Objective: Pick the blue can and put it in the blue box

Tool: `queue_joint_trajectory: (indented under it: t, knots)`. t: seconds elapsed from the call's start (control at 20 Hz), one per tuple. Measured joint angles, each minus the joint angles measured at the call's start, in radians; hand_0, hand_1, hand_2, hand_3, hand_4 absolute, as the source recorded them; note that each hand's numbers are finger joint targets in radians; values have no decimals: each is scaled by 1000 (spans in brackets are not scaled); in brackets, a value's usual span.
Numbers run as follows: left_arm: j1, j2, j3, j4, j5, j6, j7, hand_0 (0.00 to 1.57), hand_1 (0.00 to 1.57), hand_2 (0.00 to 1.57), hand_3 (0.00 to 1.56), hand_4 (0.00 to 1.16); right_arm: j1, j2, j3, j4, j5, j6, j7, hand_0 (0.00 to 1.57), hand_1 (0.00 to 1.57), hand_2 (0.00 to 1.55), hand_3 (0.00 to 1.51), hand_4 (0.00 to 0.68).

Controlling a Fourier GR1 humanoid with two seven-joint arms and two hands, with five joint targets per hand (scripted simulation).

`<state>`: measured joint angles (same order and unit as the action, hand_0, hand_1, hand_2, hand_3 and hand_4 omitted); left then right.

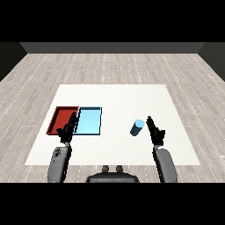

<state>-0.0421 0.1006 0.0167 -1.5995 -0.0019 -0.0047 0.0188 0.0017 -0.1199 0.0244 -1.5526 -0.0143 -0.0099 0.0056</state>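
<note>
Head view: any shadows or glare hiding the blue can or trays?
Head view: lighting is flat, no glare; the blue can stands out plainly on the white table. Left robot hand overlaps the near edges of the red tray and light blue tray. Right robot hand sits beside the can.

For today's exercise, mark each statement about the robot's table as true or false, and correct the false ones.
1. The blue can is inside the blue tray. False: it stands on the white table, to the right of both trays.
2. The red tray lies left of the blue tray. True.
3. The right hand is curled round the can. False: it is beside the can, fingers straight.
4. The left hand is near the trays. True.
</note>
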Motion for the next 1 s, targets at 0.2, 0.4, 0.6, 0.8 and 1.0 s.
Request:
queue_joint_trajectory:
  t: [0.2,0.4,0.6,0.8,1.0]
  knots:
    - [10,-4,7,6,-23,8,-4,0,0,0,0,0,-4,4,-15,-1,22,0,-7,0,0,0,0,0]
    - [17,-17,23,-20,15,-20,-94,0,0,0,0,0,-13,22,-19,-38,-24,44,-56,0,0,0,0,0]
    - [37,-42,20,-41,52,-54,-217,0,0,0,0,0,-12,31,-37,-35,-96,115,-165,0,0,0,0,0]
    - [37,-37,44,-5,86,-93,-299,0,0,0,0,0,-6,43,-34,-26,-115,148,-215,0,0,0,0,0]
    - [8,-35,52,34,91,-104,-327,0,0,0,0,0,-19,32,-57,-16,-133,176,-226,0,0,0,0,0]
